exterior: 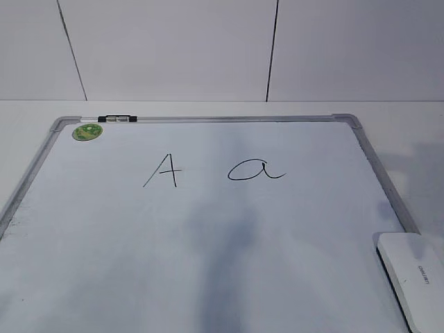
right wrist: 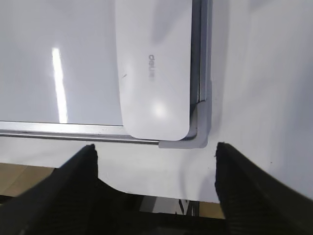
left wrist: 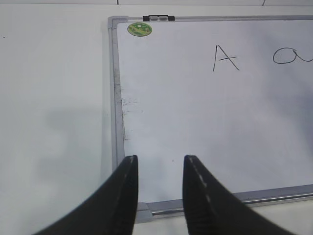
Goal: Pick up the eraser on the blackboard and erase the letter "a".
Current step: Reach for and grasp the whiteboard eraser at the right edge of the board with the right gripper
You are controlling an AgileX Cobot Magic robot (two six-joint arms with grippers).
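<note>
**Eraser waiting in the corner**

The eraser (exterior: 413, 274) is lying on the blackboard (exterior: 208, 277) at its near right corner. The right hand (right wrist: 155, 152) is hovering spread wide before it; the left hand (left wrist: 160, 164) is hanging partly apart, empty. The letter "a" (exterior: 255, 170) is showing intact.

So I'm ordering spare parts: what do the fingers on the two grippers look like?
Both wrist views show matte black fingers. The left gripper has slim, curved fingers tapering to narrow tips. The right gripper fingers look broad, with a rough textured surface. No cables or markings are visible.
</note>
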